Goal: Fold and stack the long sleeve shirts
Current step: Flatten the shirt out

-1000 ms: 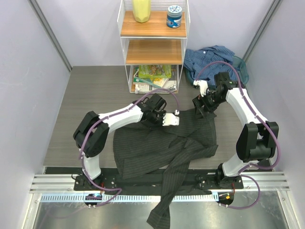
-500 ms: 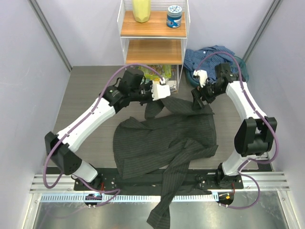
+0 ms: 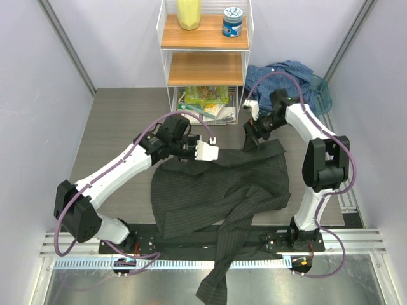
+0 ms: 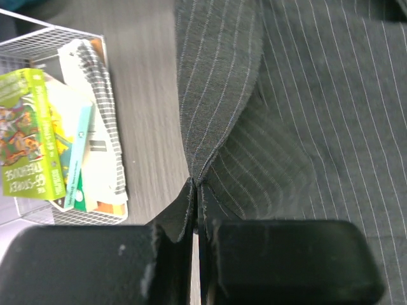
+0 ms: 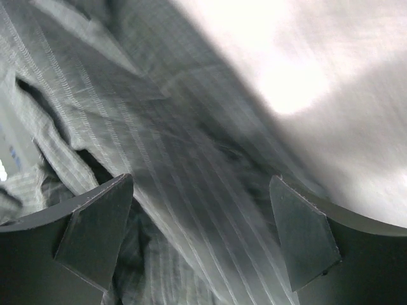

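Observation:
The dark charcoal pinstriped shirt [image 3: 219,187] lies spread across the middle of the table, with one sleeve [image 3: 222,267] hanging over the near edge. My left gripper [image 3: 207,151] is shut on a fold of its upper edge; in the left wrist view the cloth [image 4: 280,108] is pinched between the closed jaws of the gripper [image 4: 197,232]. My right gripper [image 3: 252,136] is open at the shirt's upper right corner; in the right wrist view pinstriped cloth [image 5: 191,184] lies between its spread fingers [image 5: 95,232]. The blue shirt [image 3: 283,77] lies crumpled at the back right.
A white wire shelf [image 3: 205,63] stands at the back centre, holding a yellow object [image 3: 189,13], a blue jar [image 3: 233,21] and books in its bottom basket [image 3: 205,105], also seen in the left wrist view [image 4: 57,140]. A teal bin [image 3: 321,92] sits by the blue shirt.
My left gripper lifted the shirt's edge up toward the shelf, then came back toward the near edge with it. My right gripper moved left along the shirt's upper edge.

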